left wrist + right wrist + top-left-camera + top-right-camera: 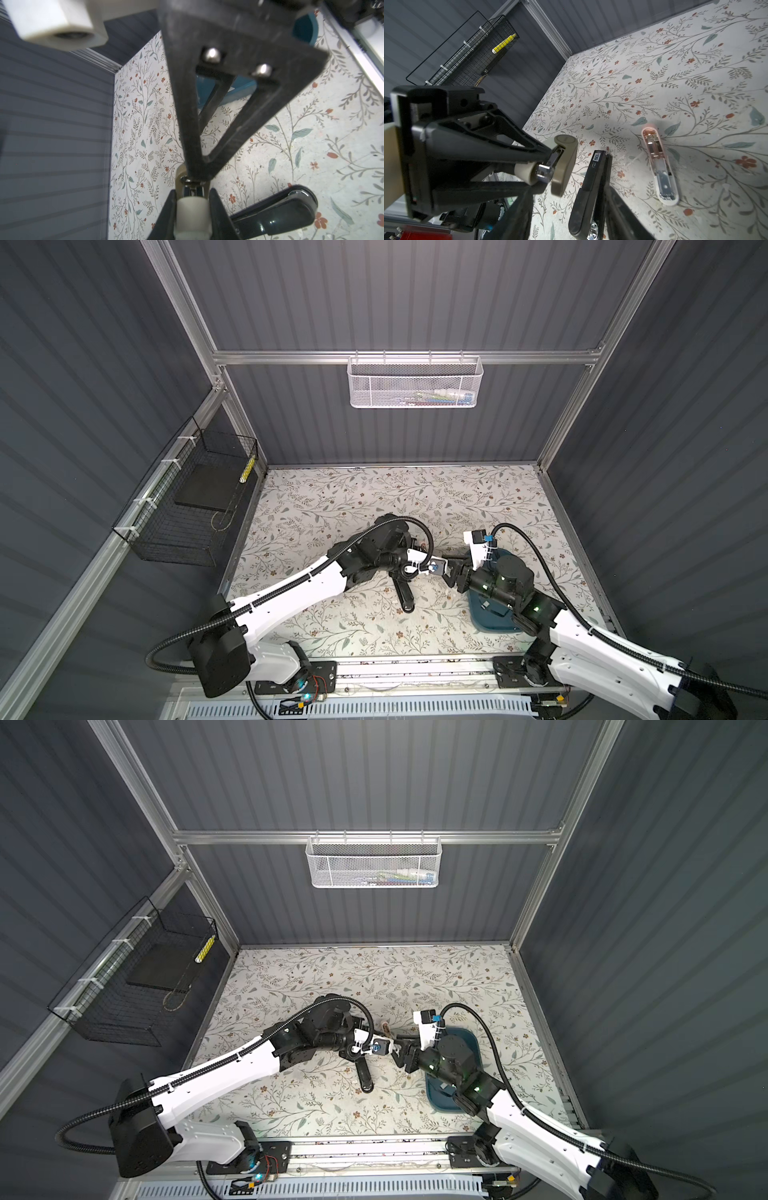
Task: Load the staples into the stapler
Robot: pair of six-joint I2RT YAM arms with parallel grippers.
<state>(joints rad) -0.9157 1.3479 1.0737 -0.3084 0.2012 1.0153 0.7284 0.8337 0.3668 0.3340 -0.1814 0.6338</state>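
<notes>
Staples (484, 605), if the small silvery-grey strip is what it seems, lie in the shallow teal plastic tray (478, 616) beneath the right arm, well behind the right gripper (449, 568) and between neither pair of jaws. The left gripper (544, 168) pinches the small tan plastic stapler (564, 164) by its chrome magazine. It holds the stapler clear of the floral-patterned worktop (374, 497), probably so that the channel faces the other arm. The right jaws stand partly spread with one tip against that chrome part and nothing visibly pinched; likely they are there to work the stapler open before any strip is fetched. Below the jaws, a long black stapler (591, 197) and an opened pink translucent stapler (660, 166) lie flat on the worktop, apart from each other.
</notes>
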